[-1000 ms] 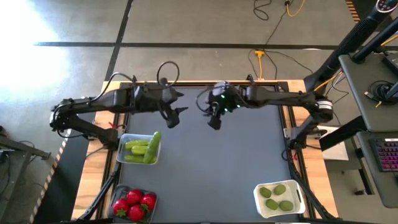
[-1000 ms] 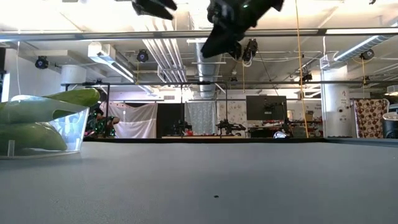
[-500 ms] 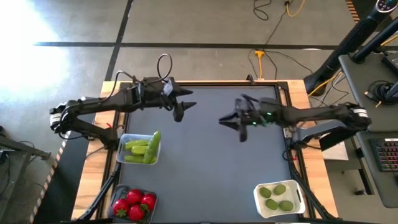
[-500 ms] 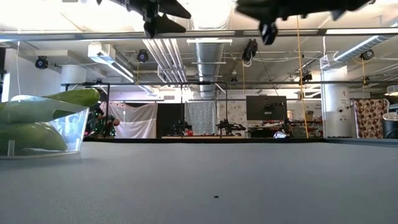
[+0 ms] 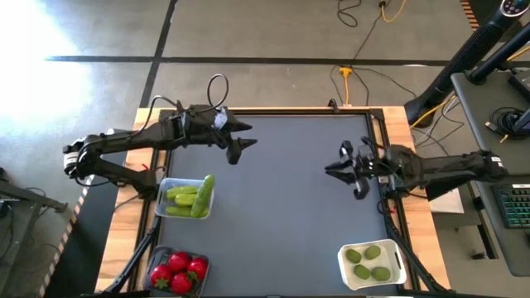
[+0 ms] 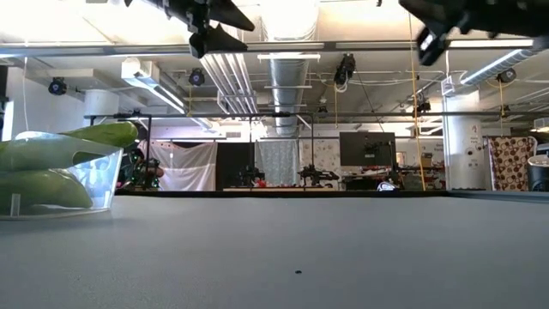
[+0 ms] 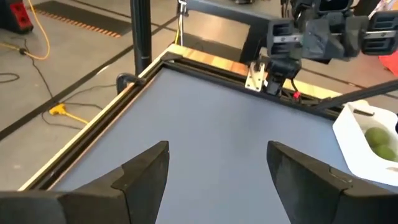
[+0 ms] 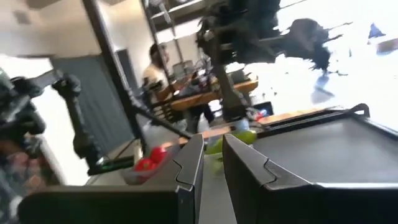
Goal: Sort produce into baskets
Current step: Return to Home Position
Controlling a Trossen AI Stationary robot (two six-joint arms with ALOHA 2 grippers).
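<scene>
Cucumbers lie in the clear basket at the table's left, one leaning on its right rim; the low view shows them as well. Red strawberries fill the dark basket at the near left corner. Limes lie in the white basket at the near right. My left gripper hangs open and empty above the far left of the mat. My right gripper is shut and empty, high near the right edge.
The dark mat lies bare between the baskets, inside a wooden table rim. Cables run behind the far edge. A desk with a keyboard stands to the right. A person shows in the room beyond.
My right gripper has drawn back from the middle far part of the mat toward the table's right edge, tipping up from pointing downward to about level. My left gripper has sunk a little, shifted slightly toward the right and rolled. No produce has moved.
</scene>
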